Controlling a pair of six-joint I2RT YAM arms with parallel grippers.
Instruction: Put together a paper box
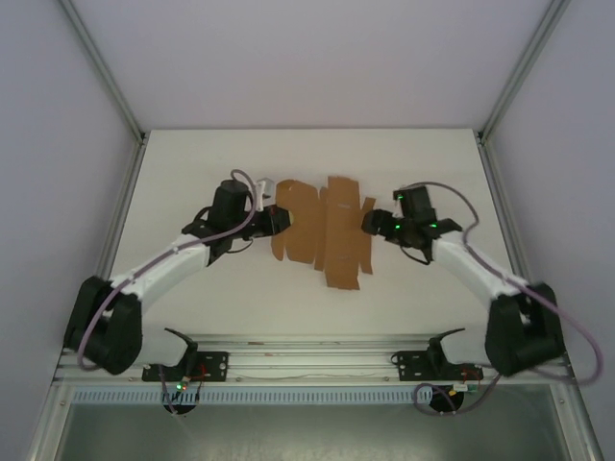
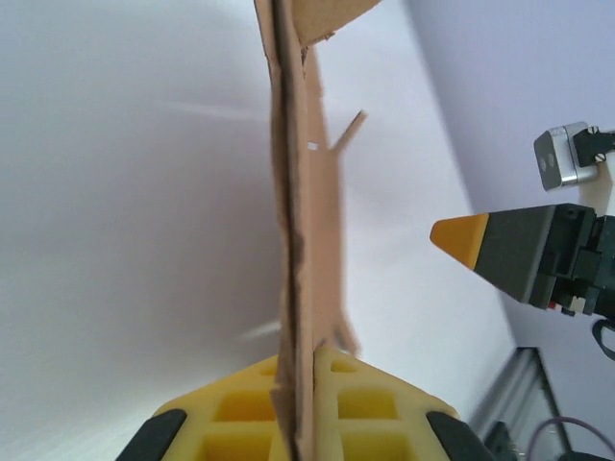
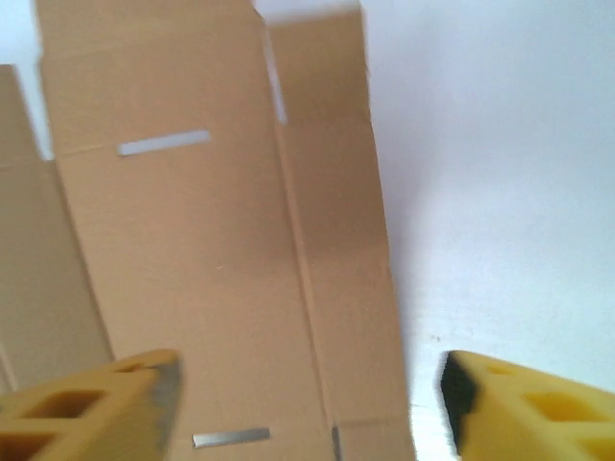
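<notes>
Top external view shows the white table (image 1: 192, 173) with the paper box (image 1: 322, 235) held up over its middle by the left claw, between the two arms. It is a brown cut-out sheet with its flaps and tabs spread out. No wall stands up yet, so the assembly looks to be at its start. The left claw (image 1: 273, 219) sits at the sheet's left edge and the right claw (image 1: 369, 223) at its right edge. They face each other across it, probably so that one side anchors the card while the other works a flap.

From the left wrist the card runs edge-on up between the yellow fingers (image 2: 370, 403), one pad on each side, so the left claw is clamped on that edge. The edge is raised off the table, not only pinched where it lies.

From the right wrist the right claw's fingers (image 3: 519, 399) are spread wide with nothing between them. One hangs over the card and one over bare table, straddling the right-hand flap as if lined up to take it. Two narrow slits (image 3: 163, 143) cut in the panel are likely where tabs will lock.
</notes>
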